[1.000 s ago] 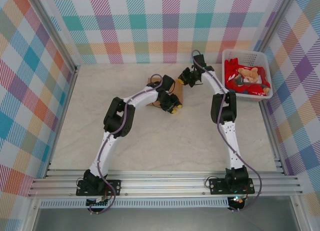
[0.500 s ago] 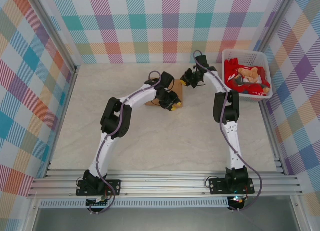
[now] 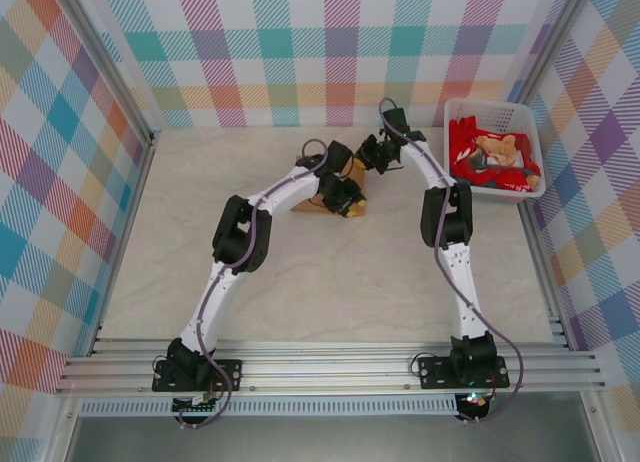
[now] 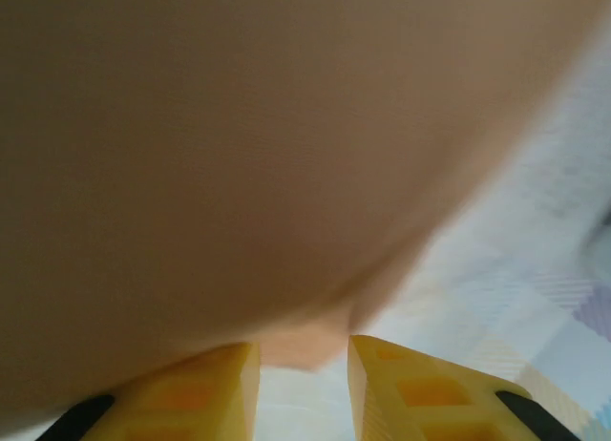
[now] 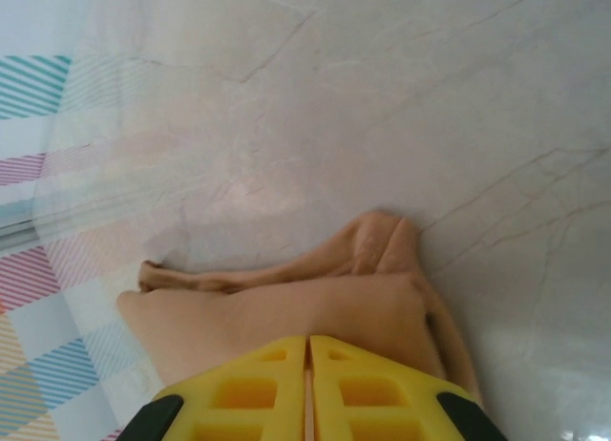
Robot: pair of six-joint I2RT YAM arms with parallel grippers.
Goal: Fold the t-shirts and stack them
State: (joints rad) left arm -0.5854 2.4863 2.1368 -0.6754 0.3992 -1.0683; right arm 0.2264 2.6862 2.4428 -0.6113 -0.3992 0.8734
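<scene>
A tan t-shirt [image 3: 304, 204] lies folded at the back middle of the table, mostly hidden under my left arm. My left gripper [image 3: 348, 204] sits at its right edge. In the left wrist view blurred tan cloth [image 4: 239, 155] hangs very close to the camera, and a lobe of it fills the gap between the tips of my left gripper [image 4: 304, 360]. My right gripper [image 3: 368, 154] is at the shirt's far right corner. In the right wrist view it [image 5: 307, 341] is pressed shut, with the tan cloth [image 5: 315, 307] drawn up to its tips. A red t-shirt [image 3: 468, 142] lies in the basket.
The white lattice basket [image 3: 490, 106] stands at the back right corner against the plaid wall, with a tan plush-looking bundle [image 3: 497, 148] on the red cloth. Plaid walls close the table on the left, back and right. Bare marble table [image 3: 330, 282] stretches in front of the shirt.
Both grippers have shifted only slightly around the tan shirt, the right one a little to the left. The shirt stays folded in the same spot, and both grips look unchanged.
</scene>
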